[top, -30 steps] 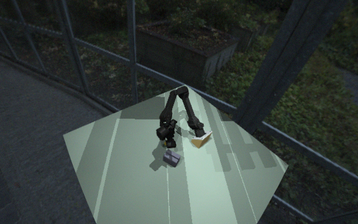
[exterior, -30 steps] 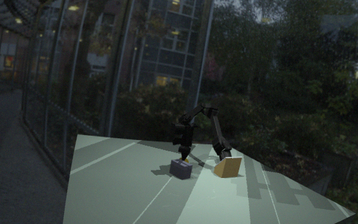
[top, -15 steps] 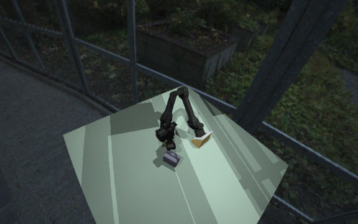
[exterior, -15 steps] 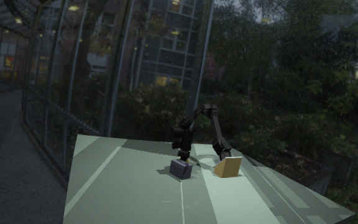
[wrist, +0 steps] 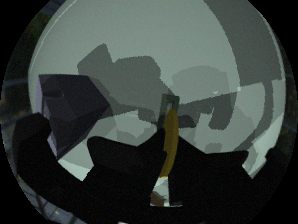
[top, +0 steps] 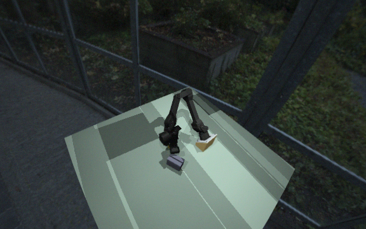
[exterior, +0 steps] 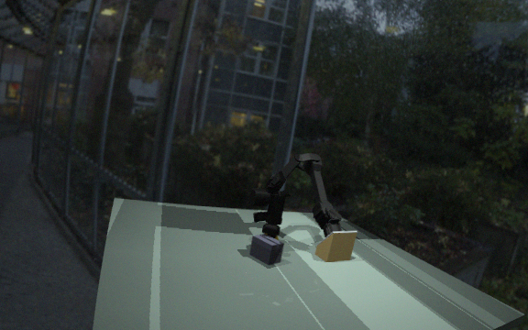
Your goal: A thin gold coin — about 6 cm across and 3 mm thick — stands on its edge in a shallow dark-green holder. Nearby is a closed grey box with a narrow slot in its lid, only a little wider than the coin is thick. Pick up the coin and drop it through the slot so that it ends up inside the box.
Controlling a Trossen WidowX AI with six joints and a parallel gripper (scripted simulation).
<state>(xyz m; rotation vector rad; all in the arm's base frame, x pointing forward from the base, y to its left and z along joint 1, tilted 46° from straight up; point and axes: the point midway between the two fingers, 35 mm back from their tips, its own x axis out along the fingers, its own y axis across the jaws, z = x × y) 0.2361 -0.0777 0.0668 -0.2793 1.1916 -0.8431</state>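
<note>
Wrist view, gripper [wrist: 164, 163] pinching thin gold coin [wrist: 170, 137]

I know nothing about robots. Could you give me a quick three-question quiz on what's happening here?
1. True or false: the thin gold coin lies flat on top of the closed grey box.
2. What do the black fingers clamp? A) the coin B) the box C) nothing
3. Fill in: in the wrist view, the box sits to the coin's ____.
Key: 1 false; 2 A; 3 left.
</note>
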